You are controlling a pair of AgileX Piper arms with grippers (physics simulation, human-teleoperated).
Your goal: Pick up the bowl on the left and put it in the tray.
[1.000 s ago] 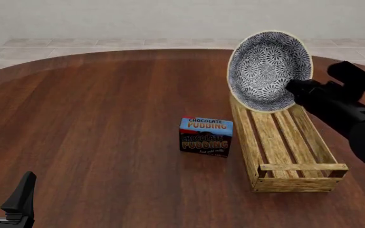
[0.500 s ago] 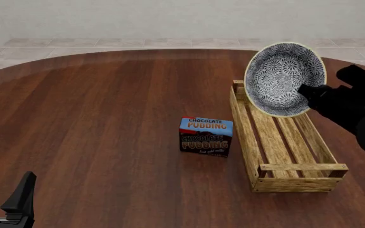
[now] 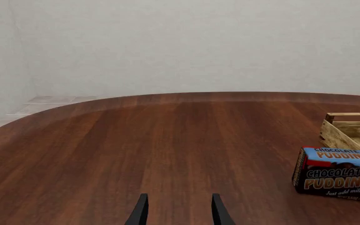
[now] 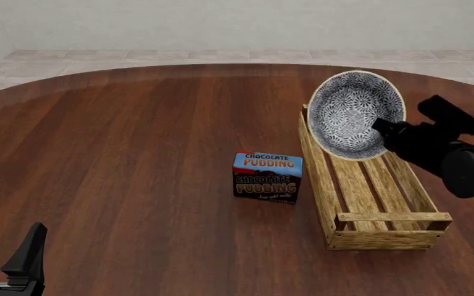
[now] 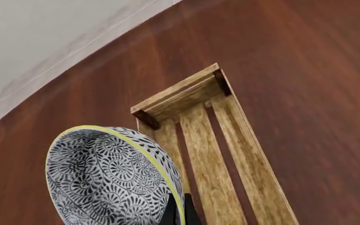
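Note:
The bowl (image 4: 355, 114), white with a dense blue-grey floral pattern, hangs tilted on edge over the far end of the tray (image 4: 348, 188), its inside facing the camera. My right gripper (image 4: 382, 128) is shut on the bowl's right rim. In the right wrist view the bowl (image 5: 108, 178) fills the near corner, pinched at its rim by the gripper (image 5: 177, 214), with the slatted tray (image 5: 214, 136) below it. My left gripper (image 4: 5, 248) rests open at the near left, far from the bowl, and holds nothing; its fingers (image 3: 140, 213) show in the left wrist view.
A blue chocolate pudding box (image 4: 268, 177) stands upright just left of the tray; the left wrist view shows the box (image 3: 336, 173) beside the tray's corner (image 3: 348, 124). The dark wooden table (image 4: 121, 154) is round, with a tiled floor and a wall beyond its far edge.
The right gripper has carried the bowl lower over the tray's far end, first shifting right, then back left and down. The left gripper has not moved.

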